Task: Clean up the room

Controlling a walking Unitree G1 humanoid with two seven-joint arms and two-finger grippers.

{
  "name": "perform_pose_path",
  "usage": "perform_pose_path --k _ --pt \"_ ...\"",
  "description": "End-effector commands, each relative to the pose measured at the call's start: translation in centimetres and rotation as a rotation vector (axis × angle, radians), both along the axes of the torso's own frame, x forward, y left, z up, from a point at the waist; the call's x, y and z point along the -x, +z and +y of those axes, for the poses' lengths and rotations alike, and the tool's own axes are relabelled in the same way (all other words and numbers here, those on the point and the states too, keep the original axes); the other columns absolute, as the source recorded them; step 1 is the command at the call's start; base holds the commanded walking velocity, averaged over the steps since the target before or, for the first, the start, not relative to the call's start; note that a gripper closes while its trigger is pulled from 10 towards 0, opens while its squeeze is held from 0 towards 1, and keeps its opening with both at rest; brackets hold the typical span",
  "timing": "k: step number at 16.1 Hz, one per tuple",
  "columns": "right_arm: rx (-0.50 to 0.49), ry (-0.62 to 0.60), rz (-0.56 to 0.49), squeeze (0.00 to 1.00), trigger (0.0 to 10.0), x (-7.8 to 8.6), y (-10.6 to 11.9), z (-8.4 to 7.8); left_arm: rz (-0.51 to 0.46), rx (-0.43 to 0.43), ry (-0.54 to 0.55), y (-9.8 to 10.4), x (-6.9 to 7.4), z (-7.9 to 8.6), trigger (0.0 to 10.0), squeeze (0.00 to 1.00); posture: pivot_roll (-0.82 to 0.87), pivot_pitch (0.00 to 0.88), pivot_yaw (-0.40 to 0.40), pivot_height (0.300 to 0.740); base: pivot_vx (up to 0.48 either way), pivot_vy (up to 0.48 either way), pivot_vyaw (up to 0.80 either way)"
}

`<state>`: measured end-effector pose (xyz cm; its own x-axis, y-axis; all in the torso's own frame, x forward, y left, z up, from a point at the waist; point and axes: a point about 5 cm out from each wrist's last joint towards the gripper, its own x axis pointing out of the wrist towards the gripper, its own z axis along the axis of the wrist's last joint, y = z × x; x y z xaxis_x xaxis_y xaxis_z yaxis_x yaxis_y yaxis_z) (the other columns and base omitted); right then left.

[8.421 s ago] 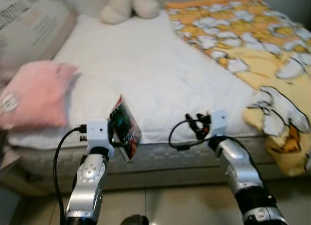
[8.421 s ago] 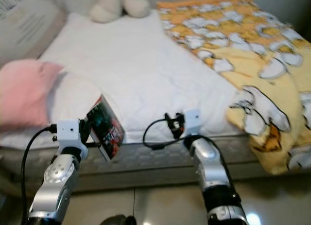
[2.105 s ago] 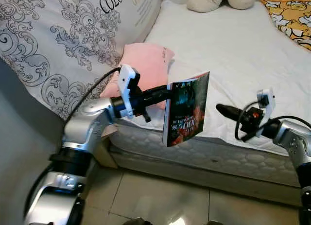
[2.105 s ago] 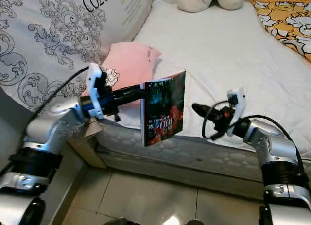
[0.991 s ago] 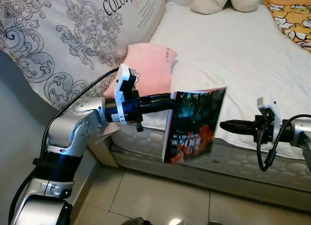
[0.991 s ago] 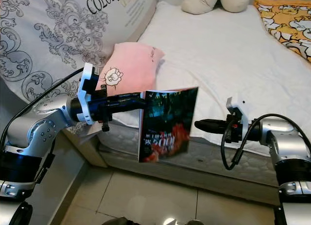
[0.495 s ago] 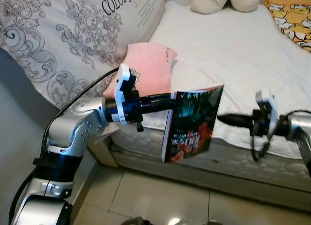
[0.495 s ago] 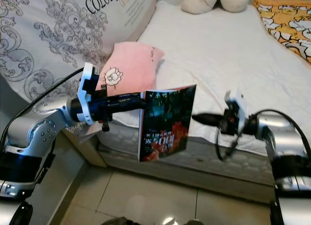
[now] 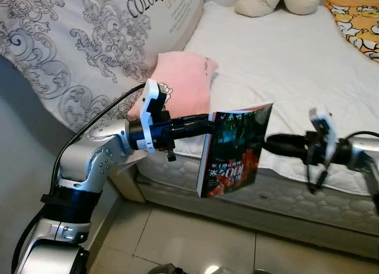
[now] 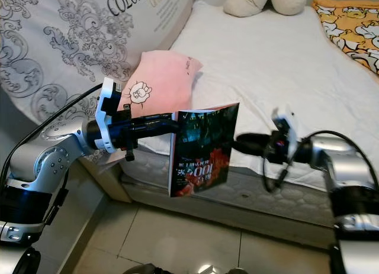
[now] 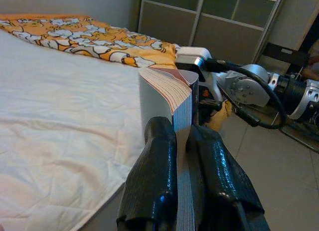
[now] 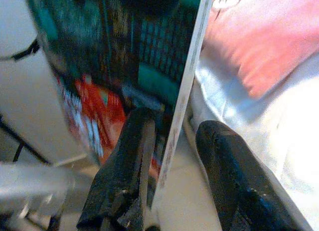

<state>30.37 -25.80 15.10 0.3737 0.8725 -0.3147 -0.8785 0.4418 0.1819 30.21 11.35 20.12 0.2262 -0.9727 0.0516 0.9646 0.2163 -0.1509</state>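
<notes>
A dark-covered book with white lettering hangs upright in the air in front of the bed's edge. My left gripper is shut on its top corner by the page edge. In the left wrist view its two fingers pinch the book's page edge. My right gripper reaches in from the right at mid height and stands open. In the right wrist view its fingers lie one on each side of the book's free edge, with a small gap still showing.
The white bed stretches behind the book, with a pink pillow, a large patterned cushion, a plush toy and a yellow blanket on it. Tiled floor lies below. Wardrobe doors stand behind the right arm.
My right gripper has slid left until its fingers straddle the book's right edge. The left gripper and the book have held nearly still.
</notes>
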Motion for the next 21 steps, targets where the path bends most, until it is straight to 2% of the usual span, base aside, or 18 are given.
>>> perform_pose_path --k 1,5,9,12,13,14,18,21 --pt "0.02 0.034 -0.001 1.0 10.0 0.2 0.2 0.1 -0.045 0.023 -0.006 1.1 0.1 0.2 10.0 0.0 -0.18 0.0 0.128 0.74 0.0 0.0 0.0" --pt "0.015 0.055 0.008 1.0 10.0 0.5 0.5 -0.4 -0.046 0.019 -0.007 1.1 0.1 0.4 10.0 0.0 -0.18 0.0 0.129 0.74 0.0 0.0 0.0" --pt "-0.05 0.087 0.017 1.0 10.0 0.5 1.1 0.1 -0.043 0.017 -0.018 1.1 0.0 0.5 10.0 0.0 -0.18 0.0 0.133 0.74 0.0 0.0 0.0" --pt "-0.062 0.094 0.014 1.0 10.0 0.2 0.7 0.9 -0.037 0.034 -0.04 1.3 0.2 0.1 10.0 0.0 -0.18 0.0 0.134 0.74 0.0 0.0 0.0" --pt "-0.075 0.098 0.01 0.26 10.0 0.1 0.6 1.3 -0.03 0.043 -0.052 1.2 0.3 -0.1 10.0 0.0 -0.18 0.0 0.133 0.74 0.0 0.0 0.0" --pt "-0.078 0.097 0.011 0.0 10.0 0.1 0.6 1.4 -0.028 0.047 -0.056 1.2 0.3 -0.2 10.0 0.0 -0.18 0.0 0.133 0.74 0.0 0.0 0.0" --pt "-0.114 0.125 0.052 0.0 10.0 0.4 0.1 2.4 -0.028 0.061 -0.072 1.4 0.5 -0.4 10.0 0.0 -0.18 0.0 0.132 0.74 0.0 0.0 0.0" --pt "-0.134 0.094 0.05 0.0 10.0 0.0 0.0 2.6 -0.025 0.087 -0.09 1.7 0.7 -0.7 10.0 0.0 -0.19 0.0 0.132 0.74 0.0 0.0 0.0"
